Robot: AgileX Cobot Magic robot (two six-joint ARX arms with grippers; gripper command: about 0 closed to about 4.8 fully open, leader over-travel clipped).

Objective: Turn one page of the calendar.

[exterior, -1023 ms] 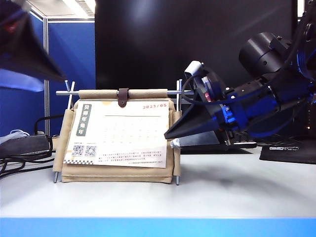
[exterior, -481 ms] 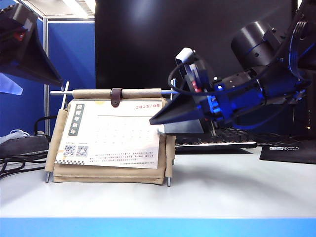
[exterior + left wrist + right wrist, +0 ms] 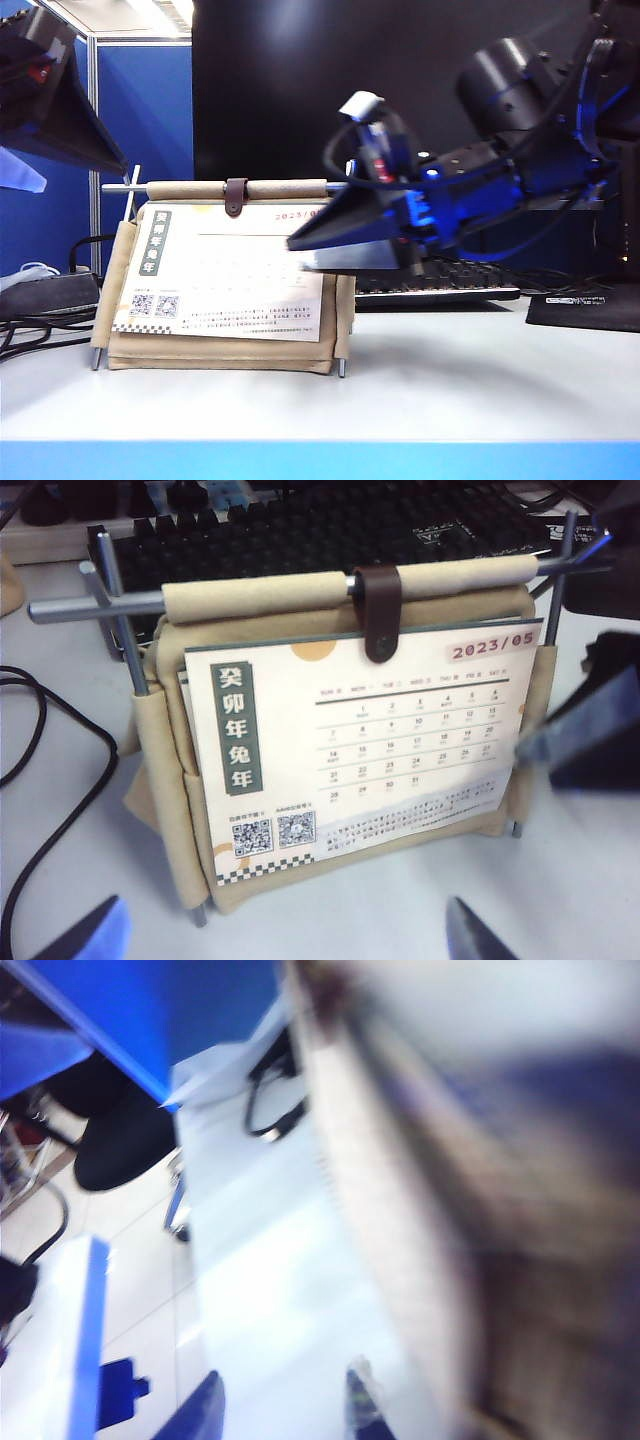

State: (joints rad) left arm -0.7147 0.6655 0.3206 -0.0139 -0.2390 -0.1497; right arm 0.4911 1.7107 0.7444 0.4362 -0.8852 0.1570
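Page (image 3: 215, 270) w/ right edge at right tool (image 3: 300, 255), grip unclear; left tool (image 3: 280, 935) spread, apart.

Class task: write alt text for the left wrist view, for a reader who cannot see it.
A beige fabric desk calendar on silver rods shows its white 2023/05 page, strapped at the top. The left end effector is open and empty in front; the right end effector blurs beside the page's edge.

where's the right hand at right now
In the exterior view the right hand is at the right edge of the 2023/05 page, in front of the calendar and just below its silver top rod.
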